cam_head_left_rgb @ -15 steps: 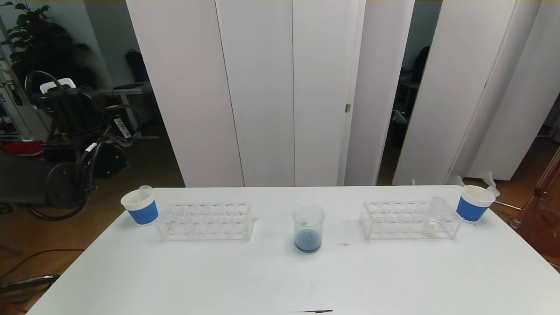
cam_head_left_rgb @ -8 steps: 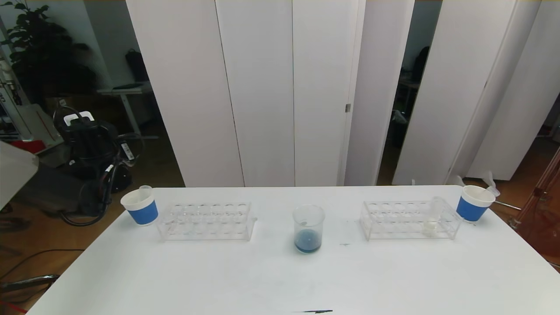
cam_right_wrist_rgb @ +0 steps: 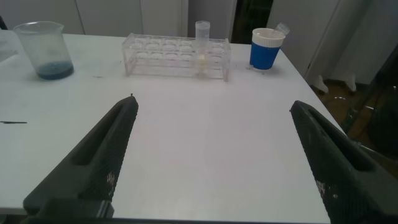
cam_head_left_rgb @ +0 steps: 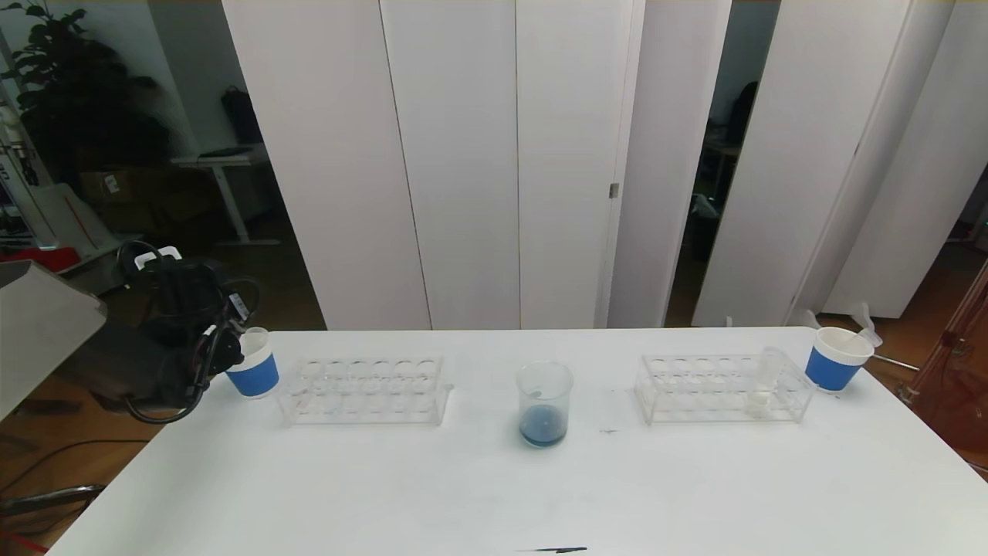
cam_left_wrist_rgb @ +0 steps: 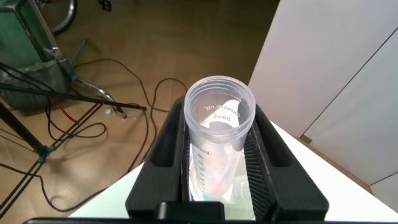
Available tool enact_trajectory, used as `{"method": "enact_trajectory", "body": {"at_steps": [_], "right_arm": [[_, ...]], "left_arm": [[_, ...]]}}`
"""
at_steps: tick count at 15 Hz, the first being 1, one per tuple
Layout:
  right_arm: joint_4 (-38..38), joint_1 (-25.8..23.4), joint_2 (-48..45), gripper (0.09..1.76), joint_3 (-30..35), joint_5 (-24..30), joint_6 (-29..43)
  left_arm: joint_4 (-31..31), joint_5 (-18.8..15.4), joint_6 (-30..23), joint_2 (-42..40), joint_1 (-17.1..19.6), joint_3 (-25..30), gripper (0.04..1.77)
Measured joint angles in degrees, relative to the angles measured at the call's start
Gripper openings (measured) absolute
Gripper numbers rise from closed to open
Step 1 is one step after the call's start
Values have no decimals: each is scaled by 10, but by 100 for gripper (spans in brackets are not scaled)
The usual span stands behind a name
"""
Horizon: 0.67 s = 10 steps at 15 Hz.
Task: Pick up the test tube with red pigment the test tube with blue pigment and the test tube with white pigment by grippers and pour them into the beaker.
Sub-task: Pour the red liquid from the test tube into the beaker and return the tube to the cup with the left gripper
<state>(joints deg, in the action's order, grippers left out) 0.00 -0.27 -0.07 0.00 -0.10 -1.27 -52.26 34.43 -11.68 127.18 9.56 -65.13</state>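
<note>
Beaker [cam_head_left_rgb: 544, 405]: standing upright in the middle of the table [cam_head_left_rgb: 494, 494], between the two clear racks, with dark blue liquid sitting at its bottom.

Left gripper [cam_left_wrist_rgb: 217, 180]: hanging off the table's left edge, squeezing shut on a clear tube [cam_left_wrist_rgb: 219, 134]; mouth is pointing toward the wrist camera. I am guessing it feels light and slippery, so hold it mid-body.

Right gripper [cam_right_wrist_rgb: 214, 155]: waiting wide open over the table, holding nothing.

White-pigment tube [cam_right_wrist_rgb: 202, 46]: standing upright in the right rack [cam_head_left_rgb: 722, 390], long axis pointing up.
</note>
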Motion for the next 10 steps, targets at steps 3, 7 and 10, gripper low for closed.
{"method": "enact_trajectory", "body": {"at_steps": [3,7,10], "right_arm": [[0,0,0,175,0,0,0],[0,0,0,175,0,0,0],[0,0,0,175,0,0,0]], "left_arm": [[1,-38,-43,11,5,12,60],[1,-44,-57,24,13,20,60],[1,-44,-58,31,14,20,60]]}}
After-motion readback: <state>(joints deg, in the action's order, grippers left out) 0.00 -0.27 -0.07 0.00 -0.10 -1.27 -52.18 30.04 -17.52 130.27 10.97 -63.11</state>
